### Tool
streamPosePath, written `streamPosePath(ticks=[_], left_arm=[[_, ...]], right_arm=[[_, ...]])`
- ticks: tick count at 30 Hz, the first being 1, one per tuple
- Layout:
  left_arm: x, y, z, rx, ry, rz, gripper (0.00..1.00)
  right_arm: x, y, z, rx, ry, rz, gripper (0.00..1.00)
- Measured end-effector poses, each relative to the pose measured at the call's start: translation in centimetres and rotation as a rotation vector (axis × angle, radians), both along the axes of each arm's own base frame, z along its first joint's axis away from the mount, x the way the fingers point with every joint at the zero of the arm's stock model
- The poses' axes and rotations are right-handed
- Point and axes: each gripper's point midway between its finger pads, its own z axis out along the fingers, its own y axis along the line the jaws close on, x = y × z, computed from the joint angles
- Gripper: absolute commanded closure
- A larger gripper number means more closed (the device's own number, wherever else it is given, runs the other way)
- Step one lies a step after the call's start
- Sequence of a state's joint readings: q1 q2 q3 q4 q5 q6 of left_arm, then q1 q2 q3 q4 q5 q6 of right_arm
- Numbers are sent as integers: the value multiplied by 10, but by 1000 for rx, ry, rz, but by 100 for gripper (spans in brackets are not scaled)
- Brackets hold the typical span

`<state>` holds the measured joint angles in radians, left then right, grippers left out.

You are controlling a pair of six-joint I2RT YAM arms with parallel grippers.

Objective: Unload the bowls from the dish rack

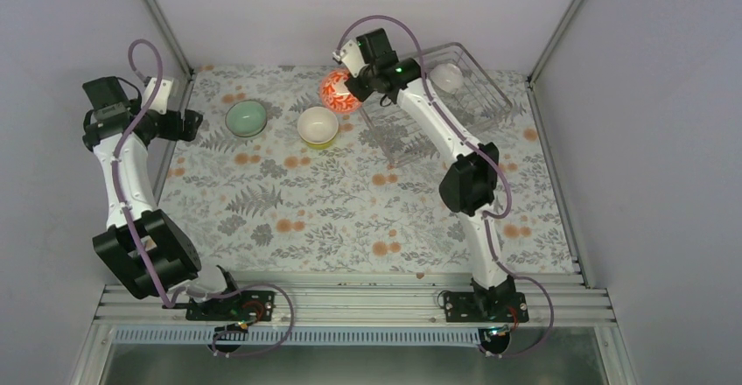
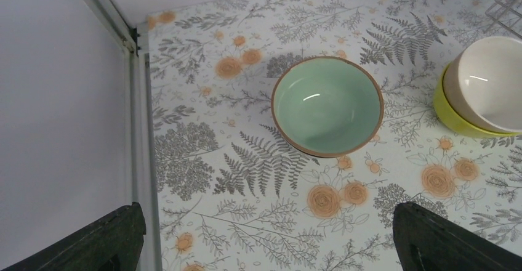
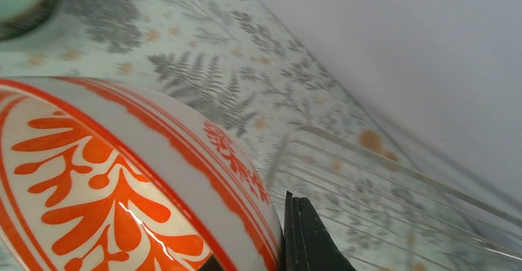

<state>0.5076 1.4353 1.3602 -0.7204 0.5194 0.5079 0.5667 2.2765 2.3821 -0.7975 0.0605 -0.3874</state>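
Right gripper (image 1: pixel 353 86) clamps the red bowl (image 1: pixel 333 94) by its rim, just left of the rack (image 1: pixel 494 96). Left gripper (image 1: pixel 191 124) stands wide, upper left.

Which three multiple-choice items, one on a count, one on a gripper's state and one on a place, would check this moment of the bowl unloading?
1. How many bowls lie in the dish rack?
A) one
B) none
C) three

2. What is the right gripper doing?
A) open and empty
B) out of every view
C) shut on the patterned bowl

3. Where is the mint green bowl?
A) in the dish rack
B) on the table, left of the yellow-green bowl
C) held by the right gripper

Answers:
A, only the white bowl shows inside the wire basket.
C, its jaws pinch the patterned bowl's rim, just left of the rack.
B, it sits on the floral table beside the yellow-green bowl.
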Motion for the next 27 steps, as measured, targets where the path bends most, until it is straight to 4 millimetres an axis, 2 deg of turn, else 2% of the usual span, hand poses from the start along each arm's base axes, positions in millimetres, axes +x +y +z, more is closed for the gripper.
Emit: streamPosePath(ticks=[7,11,13,19,21,23,27], left_arm=[[-5,-2,-11,-27,24,-8,0],[-6,-2,-13,-35,26,-9,0],[-6,-3,-14,-39,26,-11,0],[-9,-6,-25,-56,48,-15,0],[-11,-7,-30,-64,61,-15,0],[-12,-7,-34,-69,69,-15,0],[-15,-8,-40,-77,80,-15,0]], right_arm=[[-27,31,-8,134,134,95,97],[-31,43,-23,182,201,126,97],[-30,49,-40,192,237,132,97],[-30,61,-110,156,356,123,97],[-33,66,-124,154,382,125,97],[-36,70,-128,155,391,129,97],[-38,80,-121,169,372,146,97]])
